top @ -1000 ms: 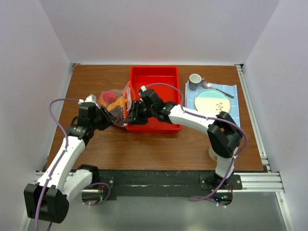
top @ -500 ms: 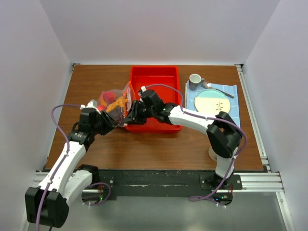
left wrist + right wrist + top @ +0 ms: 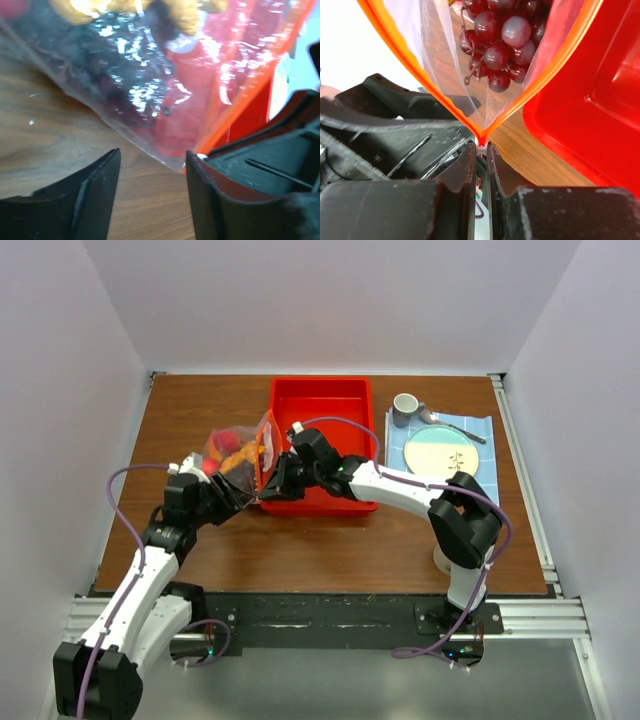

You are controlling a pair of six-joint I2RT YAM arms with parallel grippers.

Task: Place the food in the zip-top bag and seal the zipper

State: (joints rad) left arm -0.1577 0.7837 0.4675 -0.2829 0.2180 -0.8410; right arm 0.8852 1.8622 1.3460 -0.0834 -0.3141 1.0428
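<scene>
The zip-top bag (image 3: 236,447) lies left of the red tray, holding red fruits, a yellow-orange cluster (image 3: 90,11) and dark purple grapes (image 3: 500,35). My right gripper (image 3: 264,494) is shut on the near end of the zipper (image 3: 406,56), at the point where its two orange-red strips meet in a V (image 3: 481,143). The mouth gapes open above it. My left gripper (image 3: 152,167) is open, well above the wood. The bag's near corner (image 3: 175,161) sits just past its fingertips (image 3: 202,172), close to the right one. In the top view the left gripper (image 3: 238,497) lies beside the right one.
The red tray (image 3: 345,400) stands right of the bag, against my right gripper; it also shows in the right wrist view (image 3: 600,85). At the back right a blue cloth (image 3: 482,426) carries a plate (image 3: 447,452), a mug (image 3: 404,408) and a spoon (image 3: 456,429).
The left arm has drawn back toward the near edge and turned, with its gripper still at the bag's near corner. The right gripper has shifted slightly toward the near left, holding the zipper end.
</scene>
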